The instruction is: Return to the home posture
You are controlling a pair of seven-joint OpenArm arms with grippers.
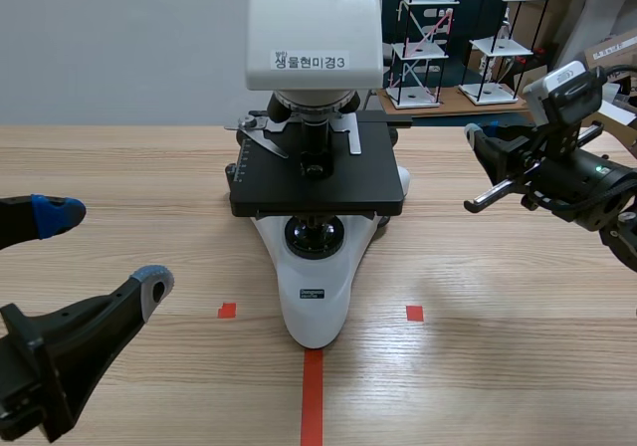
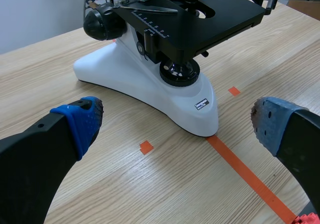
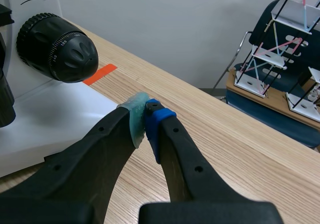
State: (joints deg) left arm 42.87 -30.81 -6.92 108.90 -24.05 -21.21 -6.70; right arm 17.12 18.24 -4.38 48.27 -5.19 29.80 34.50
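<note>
The left pincer [image 1: 105, 250] hangs low, its blue dotted pads spread wide and empty, just short of the microscope [image 1: 317, 267] standing mid-way across the counter [image 1: 498, 366] between the arms; the right pincer [image 3: 146, 123] has its pads pressed together on nothing, raised beside the ribbed black focus knob [image 3: 57, 46]. Heading home, the right arm could, I judge, clip that knob or the flat matte stage [image 1: 317, 182] if it swings inward, though its nearness is hard to gauge; the glossy, rounded white base would slide readily on smooth wood-grain.
</note>
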